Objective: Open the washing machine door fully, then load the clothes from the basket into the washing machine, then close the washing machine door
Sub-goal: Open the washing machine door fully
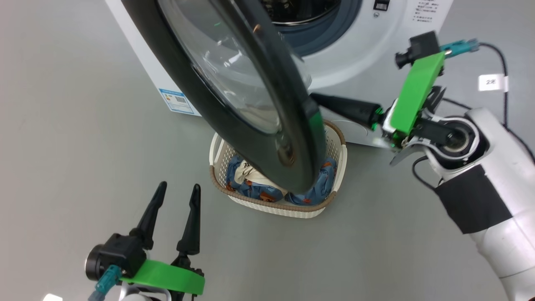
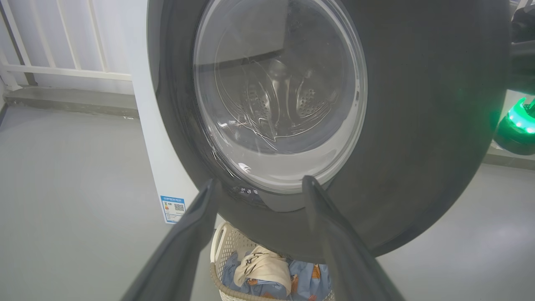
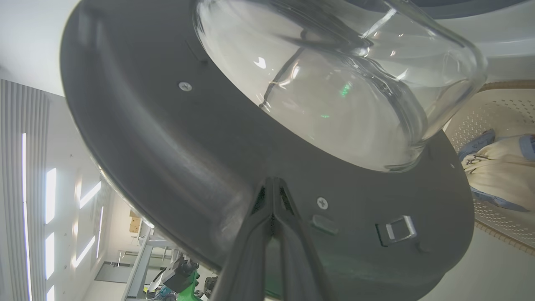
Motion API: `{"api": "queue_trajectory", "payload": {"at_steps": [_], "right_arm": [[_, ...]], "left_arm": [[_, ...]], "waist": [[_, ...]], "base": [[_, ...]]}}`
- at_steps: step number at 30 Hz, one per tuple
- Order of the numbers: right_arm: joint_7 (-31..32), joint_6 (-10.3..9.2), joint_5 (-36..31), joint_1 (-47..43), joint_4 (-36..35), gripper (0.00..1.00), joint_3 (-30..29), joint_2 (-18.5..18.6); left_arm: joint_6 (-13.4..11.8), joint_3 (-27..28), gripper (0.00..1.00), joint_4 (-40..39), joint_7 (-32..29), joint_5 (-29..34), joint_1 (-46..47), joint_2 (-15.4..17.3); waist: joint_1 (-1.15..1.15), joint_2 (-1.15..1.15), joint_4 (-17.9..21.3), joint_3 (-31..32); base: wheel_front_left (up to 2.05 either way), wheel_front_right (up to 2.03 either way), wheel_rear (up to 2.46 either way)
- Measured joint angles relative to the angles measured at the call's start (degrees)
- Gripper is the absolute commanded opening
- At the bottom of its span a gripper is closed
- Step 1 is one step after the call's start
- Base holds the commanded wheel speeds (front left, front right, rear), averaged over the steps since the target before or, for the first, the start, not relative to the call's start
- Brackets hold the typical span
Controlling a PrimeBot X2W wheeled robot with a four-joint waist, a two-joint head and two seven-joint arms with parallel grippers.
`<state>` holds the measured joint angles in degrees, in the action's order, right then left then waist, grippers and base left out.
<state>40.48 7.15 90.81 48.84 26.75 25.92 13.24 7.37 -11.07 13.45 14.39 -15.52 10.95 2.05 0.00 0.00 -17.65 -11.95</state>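
Swinging partway out from the washer point(image 1: 355, 37), door point(image 1: 238, 92) fills the upper centre of the head view, its lower rim hanging over the basket point(image 1: 276, 210). Drum point(image 1: 301, 8) opening and grey seal point(image 1: 330, 29) show at the top edge, behind the door.

Basket sits on the floor point(image 1: 62, 146) at frame centre, just in front of the washer. Clothes point(image 1: 250, 184) are inside it: blue printed pieces with a cream one on top, partly hidden by the door.

Right end effector point(image 1: 315, 97): fingers pressed together, holding nothing, reaching in from the right of frame to the door's inner side. In the right wrist view its tips point(image 3: 273, 180) sit at the door's point(image 3: 250, 138) dark inner face, just below the glass bowl and left of the latch point(image 3: 397, 229). Contact looks likely, can't confirm. Basket point(image 3: 493, 121) and clothes point(image 3: 497, 167) show at the right edge.

Left end effector point(image 1: 179, 186): fingers spread wide, empty, lower left of frame over bare floor, apart from the basket. In the left wrist view point(image 2: 261, 182) it faces the door's point(image 2: 280, 96) outer side. Clothes point(image 2: 261, 267) show at bottom centre, label point(image 2: 172, 209) on the washer point(image 2: 154, 138) at left.
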Motion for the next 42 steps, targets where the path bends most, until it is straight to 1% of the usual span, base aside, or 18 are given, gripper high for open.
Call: {"api": "queue_trajectory", "payload": {"at_steps": [11,18,24,30,32,34,37,38,40,41,42], "right_arm": [[2.67,0.0,0.0,-2.94,-2.11,0.0,1.64,-2.85],[2.89,0.0,0.0,-4.99,-3.22,0.0,1.59,-4.06],[2.67,0.0,-0.03,-5.42,-3.61,0.0,1.02,-4.22],[1.26,0.0,-0.64,-7.09,-3.79,0.0,-0.12,-4.08],[0.86,0.0,-0.76,-7.44,-3.75,0.16,-0.22,-4.0],[0.67,0.0,-0.79,-7.51,-3.76,0.26,-0.31,-3.91],[-0.26,0.0,-0.91,-8.28,-3.94,0.46,-0.6,-3.69],[-0.32,0.0,-1.05,-8.7,-3.94,0.49,-0.62,-3.6],[-0.92,0.0,-1.05,-9.62,-4.07,0.72,-0.83,-3.44],[-1.11,0.0,-1.05,-9.89,-4.09,0.82,-0.83,-3.28],[-1.33,0.0,-1.07,-10.18,-4.3,0.88,-0.93,-3.07]], "left_arm": [[0.1,0.15,1.0,0.0,0.0,0.05,-0.66,0.02],[0.14,0.1,1.0,-0.01,0.0,0.05,-0.69,0.03],[0.14,0.21,1.0,-0.01,0.0,0.07,-0.71,0.04],[0.14,0.42,1.0,0.0,0.0,0.08,-0.75,0.04],[0.14,0.54,1.0,0.0,0.0,0.11,-0.85,0.04],[0.14,0.64,1.0,0.03,0.0,0.26,-0.91,0.04],[0.14,1.04,1.0,0.18,0.0,0.59,-0.94,0.04],[0.14,1.24,1.0,0.24,0.0,0.6,-0.94,0.04],[0.14,1.69,1.0,0.33,0.0,0.75,-0.97,0.05],[0.14,1.88,1.0,0.4,0.0,0.96,-0.98,0.05],[0.14,2.04,1.0,0.43,0.0,1.11,-1.04,0.05]], "waist": [[0.0,0.0,-1.37,1.41],[0.0,0.0,-2.19,1.95],[0.0,0.0,-2.2,2.12],[0.0,0.0,-1.39,2.46],[0.0,0.0,-0.92,2.66],[0.0,0.0,-0.65,2.76],[0.0,0.0,0.27,3.09],[0.0,0.0,0.61,3.19],[0.0,0.0,1.35,3.38],[0.0,0.0,1.73,3.49],[0.0,0.0,2.12,3.6]], "base": [[0.0,0.0,0.0],[0.0,0.0,0.0],[0.0,0.0,0.0],[0.0,0.0,0.0],[0.0,0.0,0.0],[0.0,0.0,0.0],[0.0,0.0,0.0],[0.0,0.0,0.0],[0.0,0.0,0.0],[0.0,0.0,0.0],[0.0,0.0,0.0]]}}
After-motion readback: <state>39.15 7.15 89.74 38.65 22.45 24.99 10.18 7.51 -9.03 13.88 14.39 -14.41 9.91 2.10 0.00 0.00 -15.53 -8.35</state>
